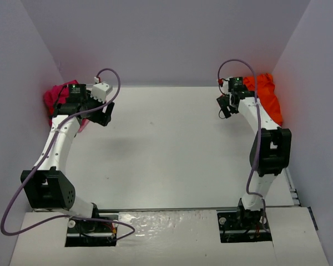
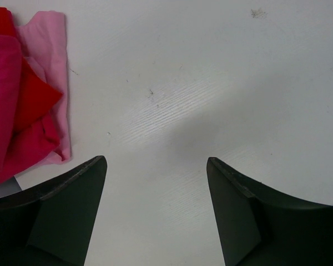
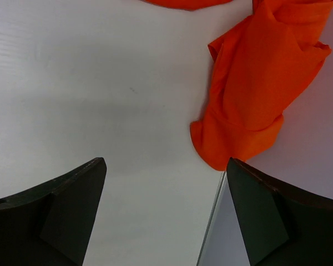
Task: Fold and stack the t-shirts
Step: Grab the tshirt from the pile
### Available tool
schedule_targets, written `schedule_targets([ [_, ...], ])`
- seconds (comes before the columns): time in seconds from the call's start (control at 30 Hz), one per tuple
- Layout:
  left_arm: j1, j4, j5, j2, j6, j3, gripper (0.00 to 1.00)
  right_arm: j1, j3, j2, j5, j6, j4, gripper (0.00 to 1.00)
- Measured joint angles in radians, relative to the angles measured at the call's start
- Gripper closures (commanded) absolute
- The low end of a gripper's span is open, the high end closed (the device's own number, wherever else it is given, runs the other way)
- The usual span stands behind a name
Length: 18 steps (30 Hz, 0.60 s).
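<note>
Two white-and-black robot arms (image 1: 58, 144) reach from the near edge of a white table (image 1: 166, 160) toward its far corners; by the look of the cloth, the folding has not yet begun. The left gripper (image 2: 155, 162) hangs with its fingers spread and only tabletop between them, just beside a heap of soft magenta, red and pale pink t-shirts (image 2: 22, 111) in the far left corner. The right gripper (image 3: 166, 163) is likewise released and holds nothing, its right finger near a crumpled heap of bright orange-red t-shirts (image 3: 261, 83) lying against the grey side wall (image 1: 316, 111) at far right. The danger lies in that bunched cloth: a pinch into the folds could lift two shirts at once or a doubled layer, and a finger working so close to the wall could strike it. Only the overhead camera shows both heaps, well apart. The left wrist camera separates the pale pink layer from the magenta and red, and the right wrist camera alone shows a second strip of orange cloth farther off.
</note>
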Motion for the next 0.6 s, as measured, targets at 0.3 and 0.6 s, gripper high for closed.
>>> schedule_targets([
  [0.3,-0.077,0.003,-0.008,0.017,0.024,-0.007,0.30,-0.120,0.078,0.222,0.178,0.000,-0.016,0.12],
  [0.6,-0.103,0.004,-0.023,0.044,0.043,-0.046,0.30,-0.217,0.143,0.288,0.274,-0.002,-0.014,0.21],
])
